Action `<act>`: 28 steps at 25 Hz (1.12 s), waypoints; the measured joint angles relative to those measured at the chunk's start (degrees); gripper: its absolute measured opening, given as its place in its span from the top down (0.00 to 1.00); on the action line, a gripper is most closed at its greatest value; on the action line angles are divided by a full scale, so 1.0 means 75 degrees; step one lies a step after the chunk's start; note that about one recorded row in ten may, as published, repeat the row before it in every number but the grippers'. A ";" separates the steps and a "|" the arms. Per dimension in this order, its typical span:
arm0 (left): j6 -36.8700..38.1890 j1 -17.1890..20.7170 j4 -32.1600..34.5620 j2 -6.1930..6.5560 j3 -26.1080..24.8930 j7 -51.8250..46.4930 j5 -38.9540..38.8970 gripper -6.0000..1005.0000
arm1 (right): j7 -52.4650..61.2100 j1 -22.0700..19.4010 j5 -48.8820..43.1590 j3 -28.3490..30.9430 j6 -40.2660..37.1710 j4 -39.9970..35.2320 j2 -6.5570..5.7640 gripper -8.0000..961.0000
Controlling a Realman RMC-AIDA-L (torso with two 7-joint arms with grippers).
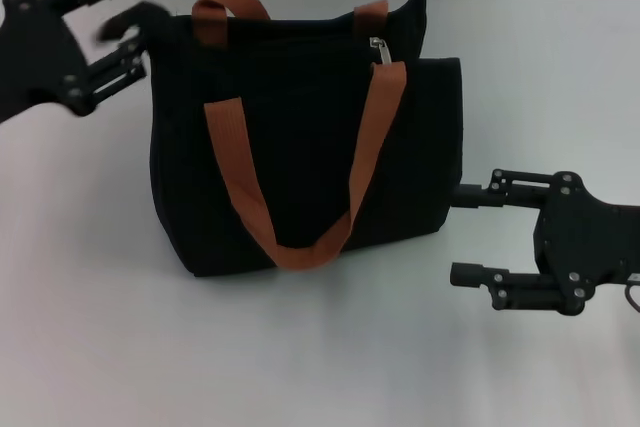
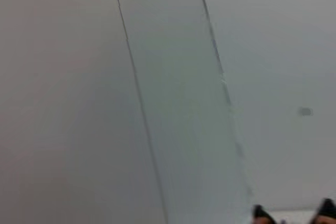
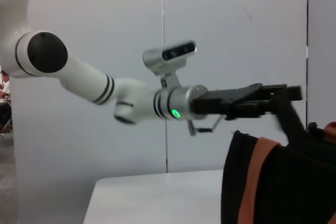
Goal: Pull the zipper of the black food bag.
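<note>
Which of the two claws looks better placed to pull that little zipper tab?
Probably the left claw: it hovers open at the black food bag's top edge, level with the zipper. The right claw sits open low beside the bag, near the table.

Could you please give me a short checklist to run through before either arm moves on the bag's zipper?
1. black food bag upright on the table: ok.
2. zipper pull in sight, near the top edge by the rear strap: ok.
3. left gripper open, at the bag's upper left corner: ok.
4. right gripper open, low beside the bag's right side, holding nothing: ok.
5. Either gripper on the pull: not ok.
6. Whether the left gripper touches the bag: cannot tell.
</note>
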 joint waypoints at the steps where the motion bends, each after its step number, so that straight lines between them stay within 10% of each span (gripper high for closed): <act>1: 0.0315 0.0055 0.0539 0.0212 0.0051 -0.0989 0.0377 0.53 | 0.0008 0.0028 -0.0013 0.0000 0.0042 0.0003 0.0000 0.26; 9: 0.1578 -0.0006 0.1230 0.0952 0.0036 -0.3843 0.1266 0.19 | 0.0105 0.0065 -0.0034 -0.0051 0.0231 0.0003 0.0002 0.26; 12: 0.1886 -0.0024 0.1209 0.0995 -0.0013 -0.4049 0.1327 0.18 | 0.0105 0.0065 -0.0036 -0.0053 0.0235 0.0003 0.0003 0.26; 28: 0.2301 0.0090 -0.1018 0.0071 0.1330 -0.1616 0.1295 0.17 | -0.0140 0.0265 -0.0186 -0.0114 0.0299 0.0777 0.0031 0.26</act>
